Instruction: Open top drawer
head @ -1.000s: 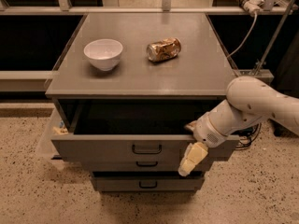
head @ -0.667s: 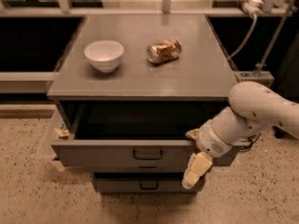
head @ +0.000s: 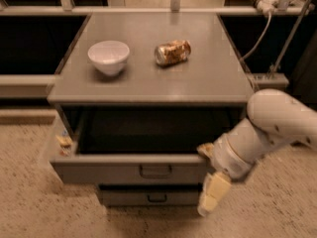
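The top drawer (head: 99, 172) is a wide grey metal drawer with a small black loop handle (head: 155, 171) at its centre. It stands pulled well out of the grey cabinet (head: 148, 86), and its dark inside shows from above. My gripper (head: 212, 190), on a white arm (head: 277, 120) reaching in from the right, is at the right end of the drawer front and hangs down past its lower edge. It is to the right of the handle, not on it.
A white bowl (head: 109, 56) and a crushed can (head: 173, 52) lie on the cabinet top. A narrower grey drawer front (head: 129, 197) sits closed below the top drawer. Cables (head: 261, 31) hang at the back right. Speckled floor lies all around.
The top drawer has slid further out towards the camera. My gripper has moved forward with the drawer's right end.
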